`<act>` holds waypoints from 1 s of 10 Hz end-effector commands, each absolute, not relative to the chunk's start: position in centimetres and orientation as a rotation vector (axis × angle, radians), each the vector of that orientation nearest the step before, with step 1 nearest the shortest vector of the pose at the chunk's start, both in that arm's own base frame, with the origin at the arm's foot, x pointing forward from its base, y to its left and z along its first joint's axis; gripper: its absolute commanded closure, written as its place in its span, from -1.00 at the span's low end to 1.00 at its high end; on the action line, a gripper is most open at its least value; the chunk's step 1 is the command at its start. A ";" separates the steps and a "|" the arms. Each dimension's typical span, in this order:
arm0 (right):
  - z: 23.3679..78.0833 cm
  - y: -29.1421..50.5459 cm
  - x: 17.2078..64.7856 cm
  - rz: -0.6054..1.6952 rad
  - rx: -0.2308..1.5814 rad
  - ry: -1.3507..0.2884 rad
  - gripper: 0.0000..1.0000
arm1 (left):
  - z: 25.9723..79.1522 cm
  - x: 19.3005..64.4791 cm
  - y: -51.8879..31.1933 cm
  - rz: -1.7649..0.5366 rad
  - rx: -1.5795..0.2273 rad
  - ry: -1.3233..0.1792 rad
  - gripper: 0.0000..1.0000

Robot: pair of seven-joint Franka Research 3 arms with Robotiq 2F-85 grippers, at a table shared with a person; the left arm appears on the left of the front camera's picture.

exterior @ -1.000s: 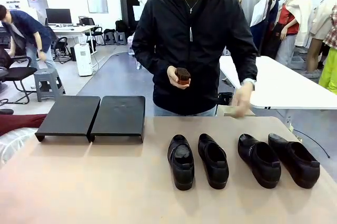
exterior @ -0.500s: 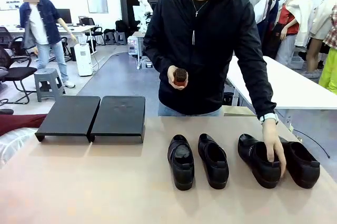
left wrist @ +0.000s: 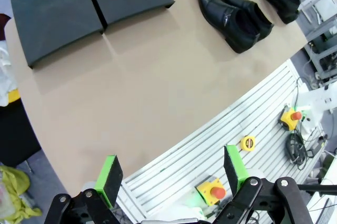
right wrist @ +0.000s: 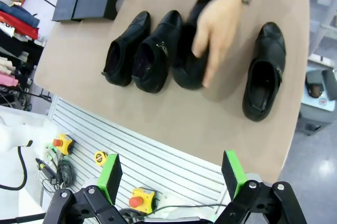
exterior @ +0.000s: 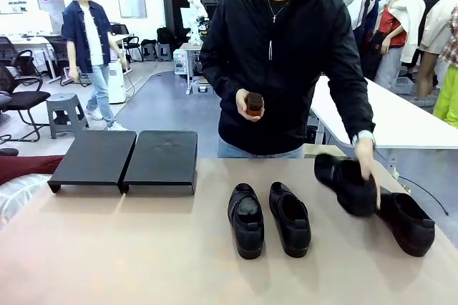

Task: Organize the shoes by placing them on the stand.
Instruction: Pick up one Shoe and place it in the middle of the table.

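Note:
Two glossy black shoes point(exterior: 246, 220) point(exterior: 289, 218) lie side by side at mid-table, toes away from me. A third shoe point(exterior: 347, 183) hangs tilted above the table in the person's hand point(exterior: 366, 162). The fourth shoe point(exterior: 406, 222) lies at the far right. The stand, two low black platforms point(exterior: 94, 158) point(exterior: 161, 158), sits bare at the table's far left. In the left wrist view my left gripper point(left wrist: 172, 174) is open high over the near table edge, with the stand point(left wrist: 52, 6) and the shoes point(left wrist: 231, 16) beyond. My right gripper point(right wrist: 171, 174) is open high over the near table edge, short of the shoes point(right wrist: 125, 50), grasping nothing.
The person stands at the far side and holds a small brown object point(exterior: 250, 102) in the other hand. Below the near table edge runs a slatted frame with yellow emergency-stop boxes point(left wrist: 210, 190) point(right wrist: 138, 200). Bare tabletop point(exterior: 107, 248) spreads in front of the stand.
The person's hand reached down onto the third shoe, gripped it and lifted it off the table, up and toward the far side. Neither gripper's opening has changed.

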State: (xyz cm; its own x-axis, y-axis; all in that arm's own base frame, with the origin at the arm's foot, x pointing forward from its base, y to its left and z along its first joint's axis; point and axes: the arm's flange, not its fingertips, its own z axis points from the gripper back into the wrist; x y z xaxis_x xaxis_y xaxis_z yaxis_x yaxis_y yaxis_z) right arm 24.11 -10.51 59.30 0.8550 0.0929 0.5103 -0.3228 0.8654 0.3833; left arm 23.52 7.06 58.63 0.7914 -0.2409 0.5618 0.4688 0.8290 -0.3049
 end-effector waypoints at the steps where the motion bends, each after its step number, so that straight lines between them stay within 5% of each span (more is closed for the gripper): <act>1: 59.3 -10.5 24.1 0.227 0.479 -0.502 -1.00 | 58.7 23.5 7.3 -0.409 -0.466 -0.531 -1.00; 5: 58.4 -1.0 28.6 0.328 0.493 -0.459 -1.00 | 58.7 23.5 7.3 -0.409 -0.466 -0.531 -1.00; 10: 57.3 -14.6 24.4 0.129 0.613 -0.465 -1.00 | 58.7 23.5 7.3 -0.409 -0.466 -0.531 -1.00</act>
